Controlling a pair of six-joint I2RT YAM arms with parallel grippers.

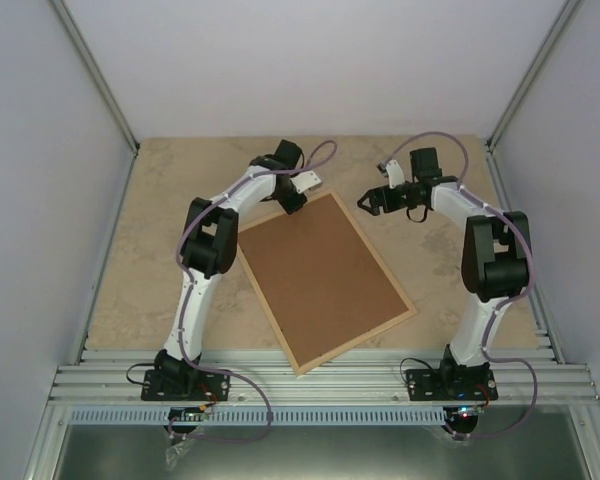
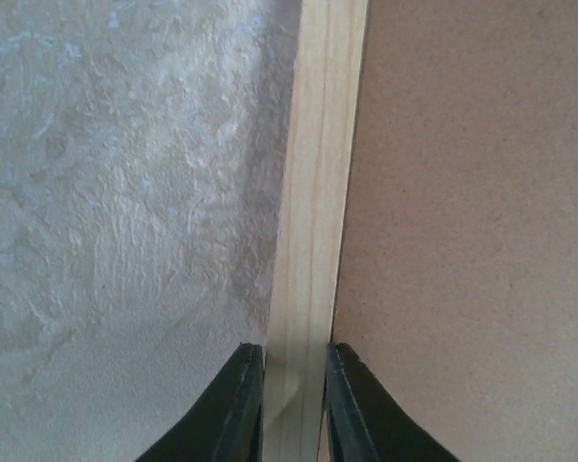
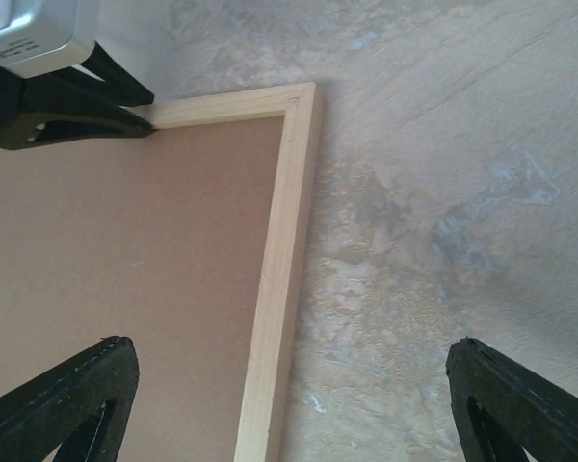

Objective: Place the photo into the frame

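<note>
The frame (image 1: 375, 253) lay face down and skewed on the tabletop (image 1: 150, 260), one corner pointing far and another near. The brown backing panel (image 1: 320, 280) sat inside its wooden rim, filling the opening. The photo showed in no view. If it was already under the panel, the pictures could not say so.

The left end effector (image 2: 294, 358) was at the far left side of the frame, close to the far corner. Its fingers had closed narrowly on the pale slat, one on the outer face by the tabletop and one on the inner face against the panel. That hold looked meant to pin or steady the frame so it would not slide while the other arm worked.

The right end effector (image 3: 289, 385) hung spread wide and held nothing. It was above the tabletop just right of the far corner, and its camera looked down on the corner joint. It seemed placed there to reach the rim or panel next.
</note>
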